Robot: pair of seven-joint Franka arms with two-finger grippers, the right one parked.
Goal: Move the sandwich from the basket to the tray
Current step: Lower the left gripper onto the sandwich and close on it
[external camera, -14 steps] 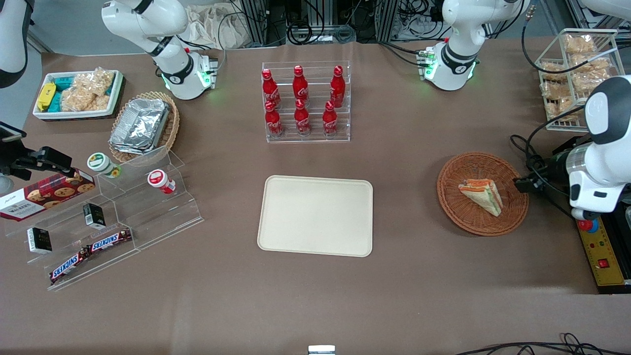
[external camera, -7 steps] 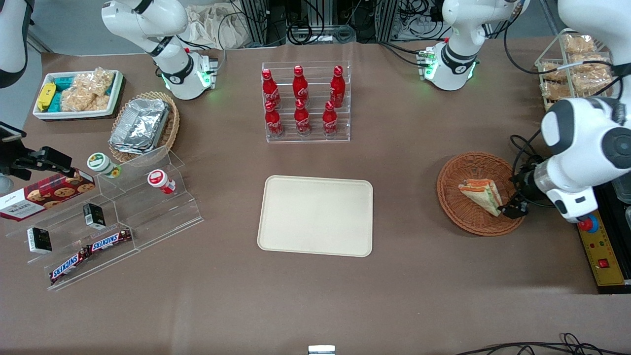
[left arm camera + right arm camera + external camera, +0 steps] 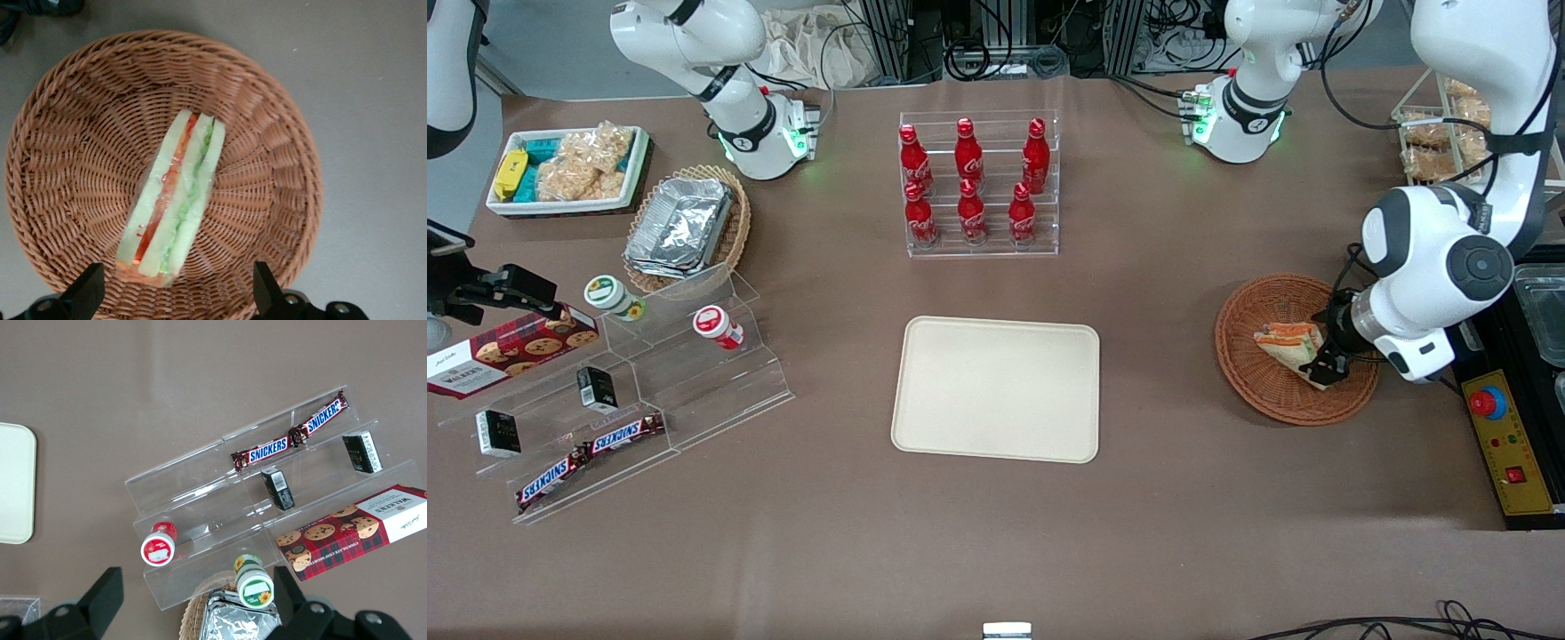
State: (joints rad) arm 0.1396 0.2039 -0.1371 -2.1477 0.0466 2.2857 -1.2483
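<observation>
Jaws (image 3: 1327, 363) moved over sandwich (image 3: 1288, 349) in basket (image 3: 1254, 387).

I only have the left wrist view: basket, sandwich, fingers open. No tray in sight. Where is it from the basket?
Observer: The tray lies at mid-table, sideways from the basket toward the parked arm's end, about equally near the front camera.
Operator: Anything on it?
Observer: No, nothing lies on it.
Operator: Where does the front view put the gripper?
Observer: The gripper is over the basket, above the end of the sandwich that points toward the working arm's end of the table.
</observation>
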